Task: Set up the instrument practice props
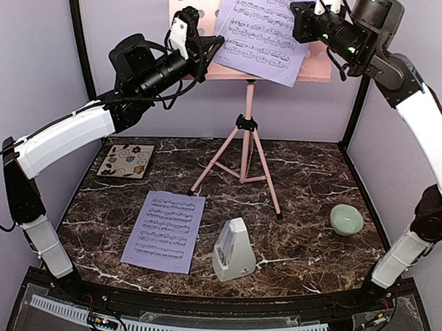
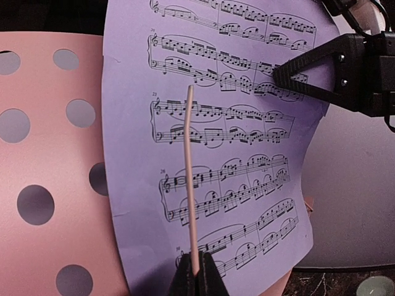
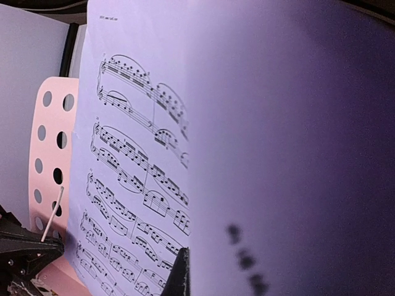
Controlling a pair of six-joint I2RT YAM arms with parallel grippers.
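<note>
I read the right gripper clamped on the pale lavender sheet-music page at the pink perforated stand desk; the left gripper pinches a thin pink rod before that page.

Page on stand desk, second page left of metronome, bowl right.

1. Pink music stand; its desk's round holes show grey.
2. At my black right hand, I see a lavender sheet-music page with black notation; the second page, well below it, matches.
3. In my black left hand: a pale pink rod.
4. Grey-white metronome; pale green bowl; brown, white-veined worktop.
</note>
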